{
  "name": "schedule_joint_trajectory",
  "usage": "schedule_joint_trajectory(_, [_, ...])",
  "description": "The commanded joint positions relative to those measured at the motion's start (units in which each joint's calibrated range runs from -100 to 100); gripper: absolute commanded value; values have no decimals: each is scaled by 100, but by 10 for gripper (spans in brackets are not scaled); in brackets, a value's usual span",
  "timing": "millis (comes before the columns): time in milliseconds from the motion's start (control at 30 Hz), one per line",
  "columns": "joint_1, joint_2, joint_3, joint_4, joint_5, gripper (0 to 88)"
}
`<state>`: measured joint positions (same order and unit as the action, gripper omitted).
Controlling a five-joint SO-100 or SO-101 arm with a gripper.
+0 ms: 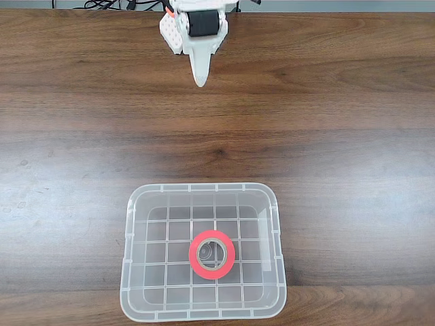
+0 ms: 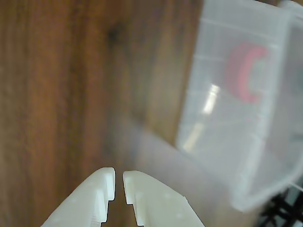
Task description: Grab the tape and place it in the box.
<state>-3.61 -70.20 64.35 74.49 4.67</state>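
Note:
The red-orange tape (image 1: 212,254) lies flat on the grid bottom of the clear plastic box (image 1: 202,193), near the box's middle. In the wrist view the tape (image 2: 246,71) shows blurred through the wall of the box (image 2: 222,142) at the upper right. My white gripper (image 1: 201,80) sits at the far edge of the table, well away from the box, fingers together with nothing between them. From the wrist, the gripper (image 2: 119,176) has only a thin slit between its white fingertips (image 2: 137,182), above bare wood.
The brown wooden table (image 1: 340,136) stretches wide between arm and box. Black cables (image 1: 102,5) lie along the far edge behind the arm's base. The box sits close to the near table edge.

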Motion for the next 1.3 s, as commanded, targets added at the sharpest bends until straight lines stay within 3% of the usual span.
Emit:
schedule_joint_trajectory(0, [-42,-969,1419,-463,-45,14])
schedule_joint_trajectory(400, [-151,-2868,2899,-377,-214,13])
schedule_joint_trajectory(1267, [163,-2868,3180,-471,-609,12])
